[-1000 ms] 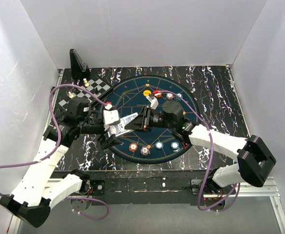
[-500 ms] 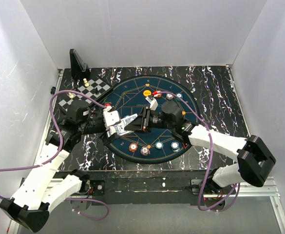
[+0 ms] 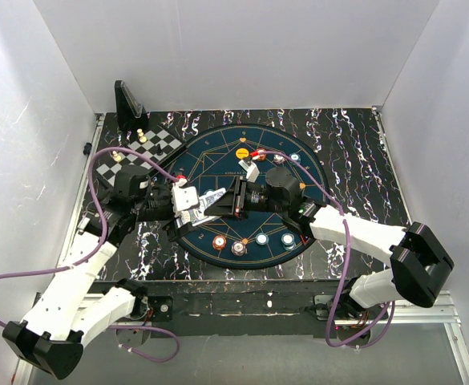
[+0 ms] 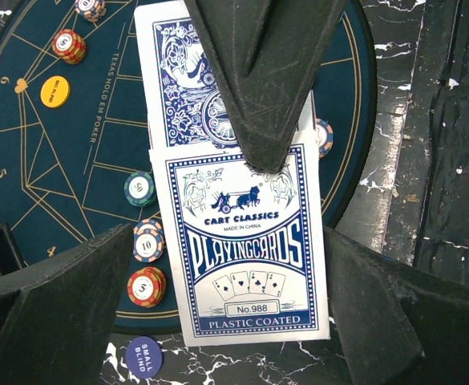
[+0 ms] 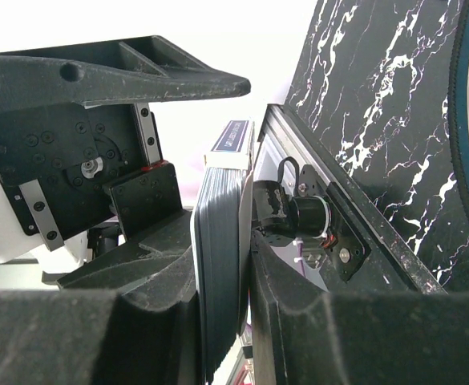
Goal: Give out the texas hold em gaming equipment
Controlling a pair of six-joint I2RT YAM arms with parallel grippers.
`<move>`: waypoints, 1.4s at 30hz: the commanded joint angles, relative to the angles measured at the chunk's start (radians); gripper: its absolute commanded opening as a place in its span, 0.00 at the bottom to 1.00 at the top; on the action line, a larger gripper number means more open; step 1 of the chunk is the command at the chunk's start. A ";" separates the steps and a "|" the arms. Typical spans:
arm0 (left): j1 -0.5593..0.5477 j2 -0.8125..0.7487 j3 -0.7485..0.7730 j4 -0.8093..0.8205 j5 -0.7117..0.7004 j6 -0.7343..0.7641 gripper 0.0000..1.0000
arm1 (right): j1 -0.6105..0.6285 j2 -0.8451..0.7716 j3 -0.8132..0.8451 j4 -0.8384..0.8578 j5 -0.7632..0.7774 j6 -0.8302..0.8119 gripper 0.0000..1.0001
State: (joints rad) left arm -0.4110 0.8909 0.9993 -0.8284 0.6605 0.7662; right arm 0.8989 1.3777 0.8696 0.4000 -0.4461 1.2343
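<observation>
My right gripper (image 5: 224,250) is shut on a pack of playing cards (image 5: 218,241), seen edge-on between its fingers. In the left wrist view the pack (image 4: 246,249) shows its blue-and-white printed front, a blue-backed card (image 4: 178,72) juts out behind it, and one right finger (image 4: 266,80) lies across it. My left gripper (image 4: 230,241) is open, one finger on each side of the pack, not touching it. From above, both grippers meet over the mat's left side (image 3: 206,200). Poker chips (image 4: 146,286) and a blue small-blind marker (image 4: 143,356) lie below.
The round dark blue mat (image 3: 314,200) carries a row of chips (image 3: 238,247) near its front edge and a yellow marker (image 3: 241,152) at the back. A checkered board with pieces (image 3: 158,144) and a black stand (image 3: 127,103) sit back left. White walls enclose the table.
The left arm has shifted and its open gripper has moved right, closing in around the pack. The right gripper and the pack have stayed put.
</observation>
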 commanded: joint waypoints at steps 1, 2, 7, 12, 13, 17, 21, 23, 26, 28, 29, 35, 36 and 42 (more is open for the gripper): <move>0.012 0.039 -0.002 0.034 0.001 0.022 0.98 | 0.008 -0.014 0.042 0.086 -0.020 0.021 0.26; 0.015 0.052 0.002 0.032 0.007 0.024 0.98 | 0.008 -0.014 0.042 0.088 -0.020 0.024 0.26; 0.015 0.094 0.030 0.025 0.053 0.024 0.98 | 0.011 -0.009 0.055 0.083 -0.016 0.030 0.26; 0.015 0.118 0.053 -0.032 0.038 0.076 0.88 | 0.017 0.001 0.078 0.056 -0.011 0.036 0.26; 0.015 0.117 0.058 -0.037 0.028 0.082 0.85 | 0.020 0.003 0.083 0.040 -0.003 0.034 0.26; 0.014 0.095 0.056 -0.037 0.019 0.094 0.81 | 0.031 0.007 0.109 -0.030 0.018 0.030 0.26; 0.015 0.082 0.064 -0.050 0.019 0.087 0.70 | 0.038 0.007 0.120 -0.084 0.041 0.016 0.25; 0.015 0.080 0.068 -0.070 0.022 0.091 0.66 | 0.040 0.004 0.117 -0.096 0.050 0.016 0.26; 0.015 0.072 0.070 -0.092 0.027 0.088 0.58 | 0.040 -0.005 0.115 -0.131 0.069 0.007 0.27; 0.015 0.062 0.070 -0.109 0.040 0.082 0.49 | 0.040 -0.008 0.111 -0.141 0.073 0.004 0.29; 0.015 0.062 0.071 -0.123 0.048 0.078 0.46 | 0.040 -0.008 0.109 -0.142 0.073 0.004 0.31; 0.015 0.045 0.052 -0.179 0.111 0.027 0.22 | 0.040 -0.014 0.121 -0.159 0.047 -0.031 0.54; 0.015 0.036 0.041 -0.176 0.116 0.012 0.19 | 0.040 -0.020 0.120 -0.170 0.046 -0.041 0.58; 0.015 -0.017 -0.005 -0.150 0.137 -0.050 0.18 | 0.040 -0.078 0.108 -0.245 0.047 -0.108 0.68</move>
State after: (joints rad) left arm -0.4011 0.9176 1.0080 -0.9909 0.7357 0.7677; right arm 0.9375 1.3693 0.9455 0.1978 -0.3923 1.1950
